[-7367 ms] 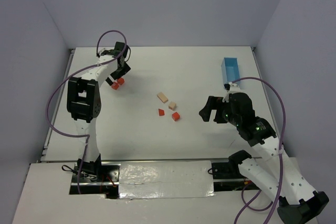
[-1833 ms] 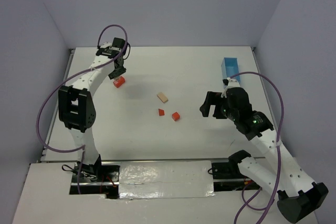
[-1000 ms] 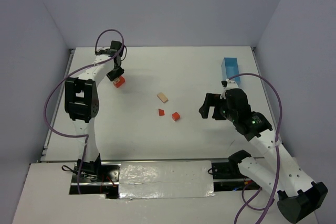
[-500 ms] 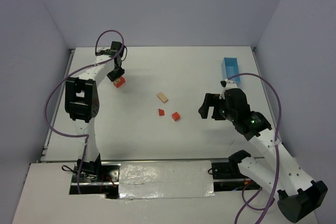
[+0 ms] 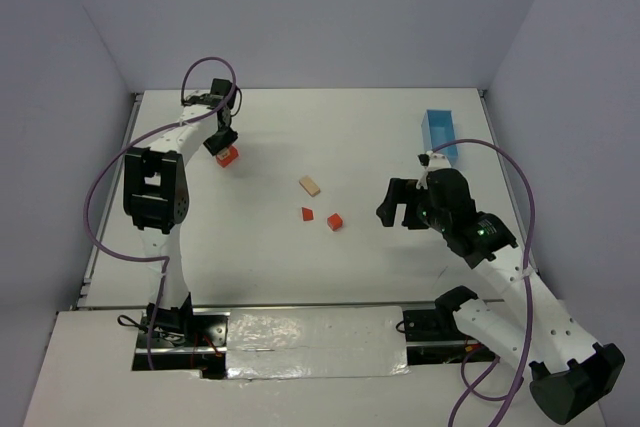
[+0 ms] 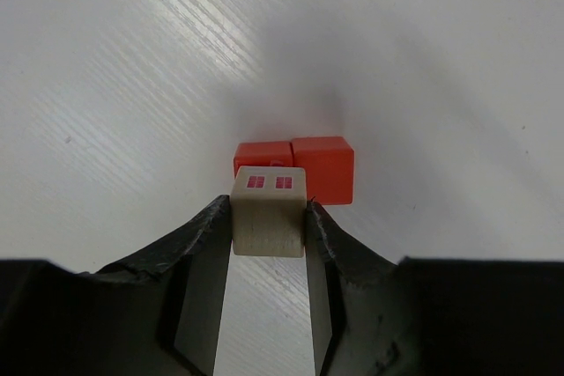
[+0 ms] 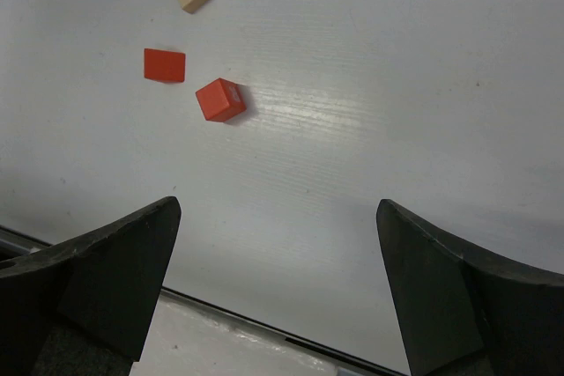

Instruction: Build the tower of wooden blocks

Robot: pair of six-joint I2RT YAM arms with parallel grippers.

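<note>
Upper left of the top view: the left tool (image 6: 269, 226) grips one tan cube (image 6: 268, 204) over two touching red cubes (image 6: 322, 167). Centre of the worktop (image 5: 400, 287): one tan slab (image 5: 310, 185), one red wedge (image 5: 307, 214) and one red cube (image 5: 335, 221), all apart. The right tool (image 5: 393, 204), right of centre, hangs wide open, holding nothing.

Nothing legible; the tan cube (image 6: 269, 217) bears two red rectangles.

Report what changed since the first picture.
The tan cube left the middle cluster; the left end effector now holds it over the two red cubes at the far left. The tan slab, red wedge, lone red cube, blue box and open right end effector stayed put.
</note>
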